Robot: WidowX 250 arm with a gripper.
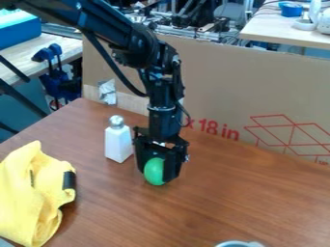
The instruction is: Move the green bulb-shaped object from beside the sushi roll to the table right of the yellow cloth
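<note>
Two fingers of the pincer [157,176] stand on either side of the green ball [154,171] and look clamped on it. The ball sits low between them, over the middle of the brown surface [226,202]; whether its underside touches the wood, I cannot tell. I judge the step in hand to be a grasp, taken from above. A move from here would call for an even squeeze, since something so smooth and rounded could slip out, and for care towards the shaker [118,144], white with a metal cap, which stands upright just beside the pincer and could be knocked over.

Farther out, the yellow cloth [29,193] lies rumpled at the left of the view, a black band [69,180] on its edge. A pale rim [240,244] shows at the bottom edge. Behind stands cardboard [219,82] with large red lettering [213,129] and a red line drawing [293,137]. I make out no label on the shaker.
</note>
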